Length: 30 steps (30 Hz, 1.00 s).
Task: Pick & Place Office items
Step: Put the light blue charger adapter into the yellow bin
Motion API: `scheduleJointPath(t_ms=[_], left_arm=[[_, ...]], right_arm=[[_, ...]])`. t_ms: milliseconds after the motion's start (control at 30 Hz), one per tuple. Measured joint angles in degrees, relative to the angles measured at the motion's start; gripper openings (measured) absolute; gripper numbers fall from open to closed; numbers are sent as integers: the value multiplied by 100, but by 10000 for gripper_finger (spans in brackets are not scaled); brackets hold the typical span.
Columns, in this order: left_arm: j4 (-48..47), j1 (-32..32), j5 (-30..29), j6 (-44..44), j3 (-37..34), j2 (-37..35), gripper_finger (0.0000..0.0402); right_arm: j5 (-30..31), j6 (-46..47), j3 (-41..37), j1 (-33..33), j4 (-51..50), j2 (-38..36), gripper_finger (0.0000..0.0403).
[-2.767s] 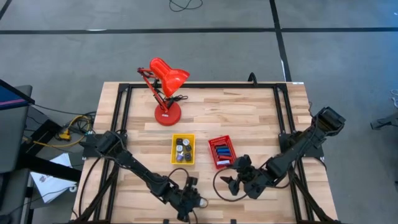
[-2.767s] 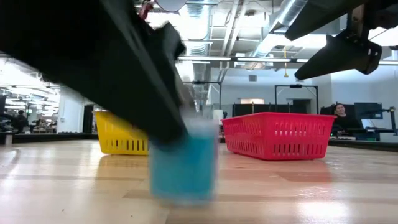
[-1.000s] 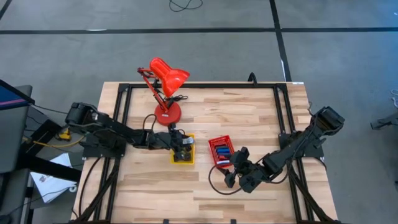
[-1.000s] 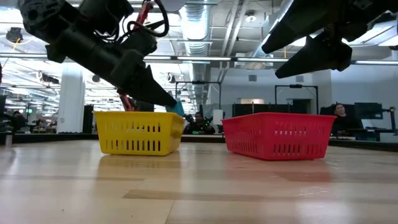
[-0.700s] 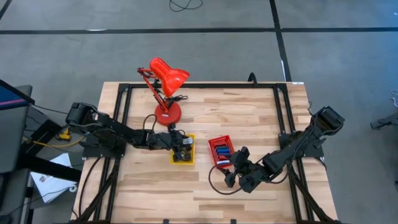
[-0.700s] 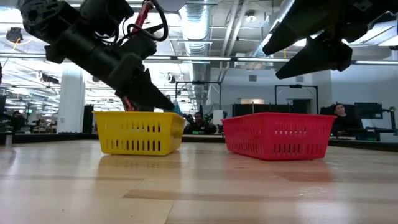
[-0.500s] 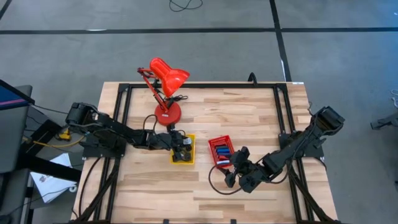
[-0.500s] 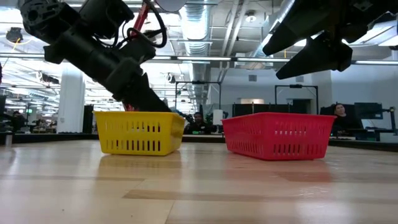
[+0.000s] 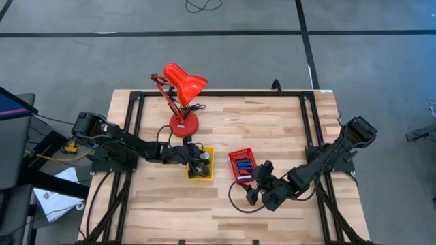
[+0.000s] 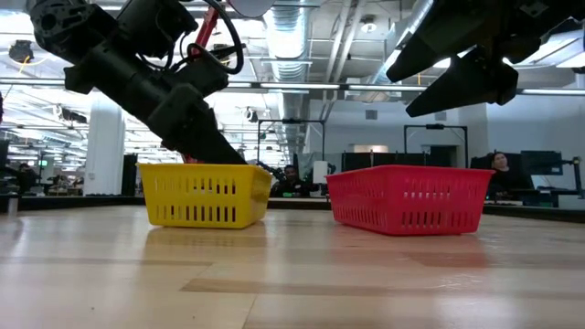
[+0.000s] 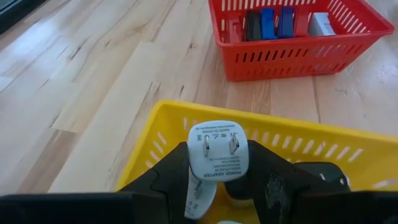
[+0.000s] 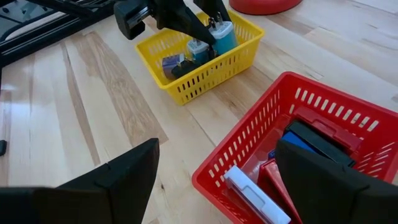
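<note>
Pale butcher-block wood makes up the table [image 9: 272, 122], and from the left the left arm reaches in toward its centre, its left claw [image 9: 199, 161] dipped into the yellow basket [image 9: 191, 175] and pinched tight on a white-faced, blue-bodied plug adapter [image 11: 217, 149], prongs facing the wrist camera, held just above the black and silvery plugs lying inside the basket. At twelve o'clock from that basket stands the red desk lamp [image 9: 182, 95], its round base near the basket's far rim. Just beside the yellow basket, at three o'clock, sits the red basket [image 9: 234, 158], holding blue, red, black and white flat blocks [image 11: 277, 22] packed side by side. At five o'clock from the red basket hangs the right claw [image 9: 253, 190], fingers spread wide and empty, above bare wood.
</note>
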Motion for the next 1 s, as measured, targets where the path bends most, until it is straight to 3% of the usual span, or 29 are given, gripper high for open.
scheduleJointPath(t_ms=[1000], left_arm=[[462, 192, 186, 280, 7, 33, 131]], right_arm=[[0, -7, 0, -2, -30, 0, 312]])
